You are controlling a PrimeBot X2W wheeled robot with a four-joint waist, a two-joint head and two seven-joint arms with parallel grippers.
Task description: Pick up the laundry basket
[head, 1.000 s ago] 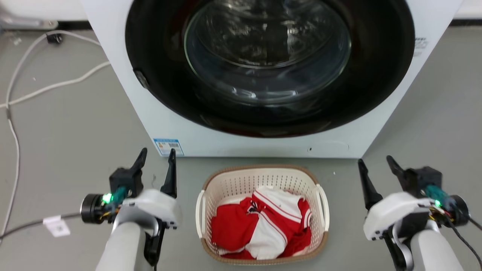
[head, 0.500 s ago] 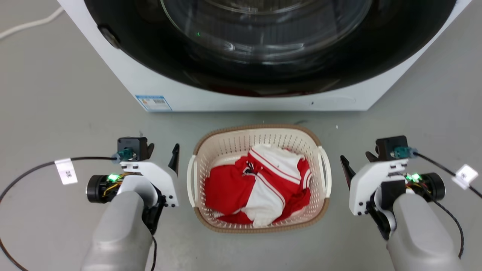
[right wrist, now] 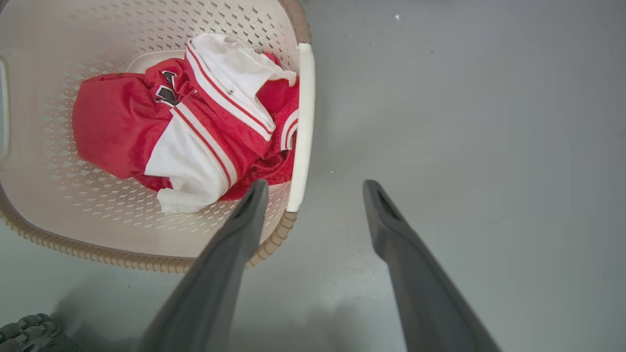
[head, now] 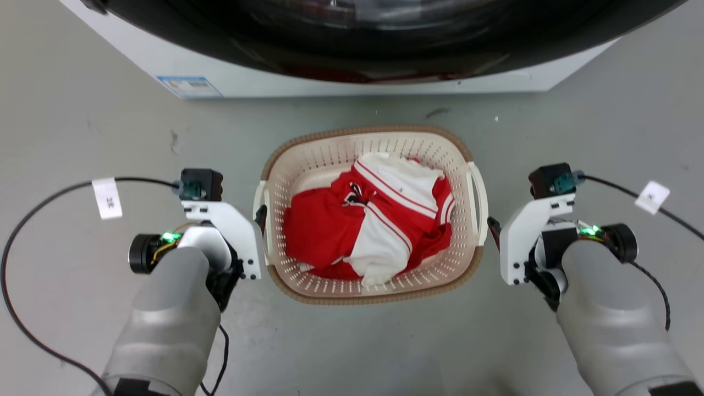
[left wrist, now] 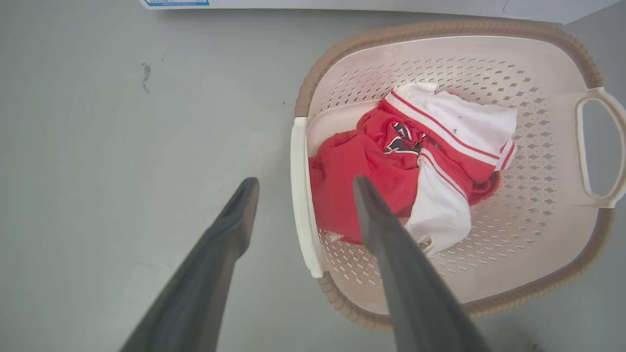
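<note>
The rounded, holey cream plastic laundry basket [head: 330, 159] has a brown woven-look rim and lies longways along the washer [head: 330, 88]. The left pincer [left wrist: 304, 182] and right pincer [right wrist: 315, 185] are spread wide.

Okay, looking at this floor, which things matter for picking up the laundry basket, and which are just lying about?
For the job:
laundry basket
its side handle
left gripper, fingers open
right gripper, fingers open

Just lying about:
red and white clothes inside the basket
washing machine behind it
cable tag
</note>
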